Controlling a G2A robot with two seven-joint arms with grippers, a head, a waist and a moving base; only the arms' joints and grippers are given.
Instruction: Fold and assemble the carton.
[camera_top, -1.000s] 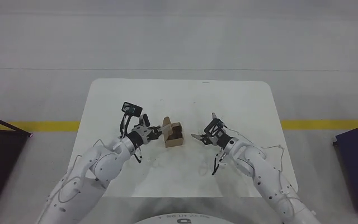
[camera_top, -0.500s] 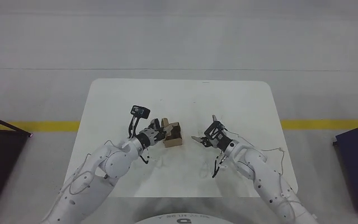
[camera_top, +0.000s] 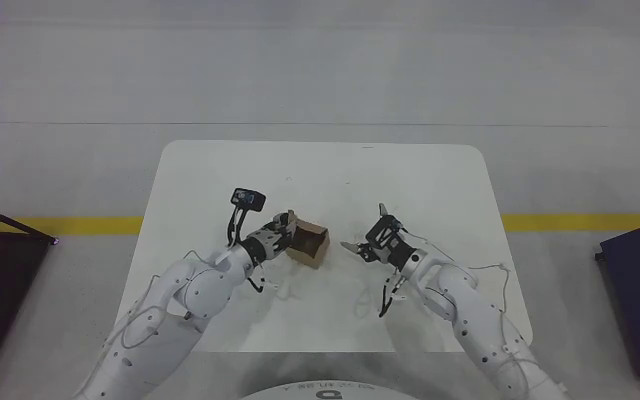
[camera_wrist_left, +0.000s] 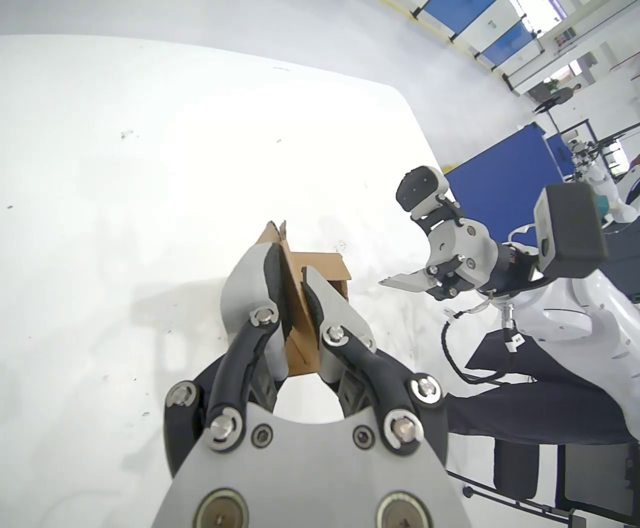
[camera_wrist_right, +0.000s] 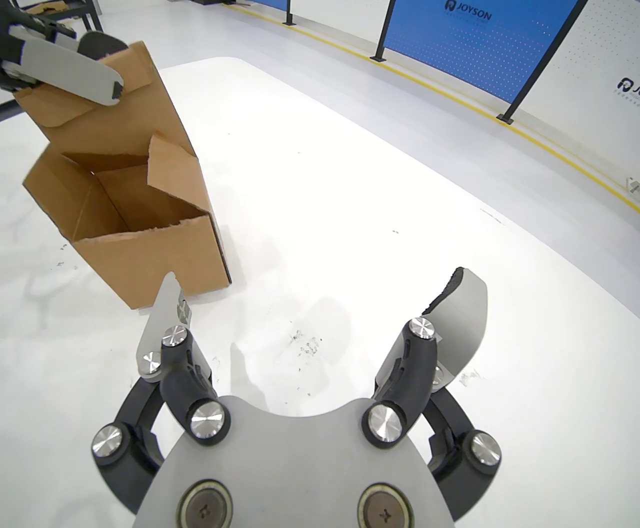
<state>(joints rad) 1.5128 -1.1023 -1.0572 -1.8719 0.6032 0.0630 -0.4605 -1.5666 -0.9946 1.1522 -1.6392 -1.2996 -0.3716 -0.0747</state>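
while clamped tight on an upper flap of the brown carton, angled in low from the near left side with wrist bent inward: left gripper. carton parked near the middle of the table, open side turned toward the right gripper. spread wide over there, holding nothing, hovering just beside the carton without touching, forearm stretched in from the near right.

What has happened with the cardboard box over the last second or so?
The left gripper moved in toward the carton, closed on its raised flap and tipped the carton, so it now sits turned and tilted. The right gripper stayed open beside the carton, barely moving.
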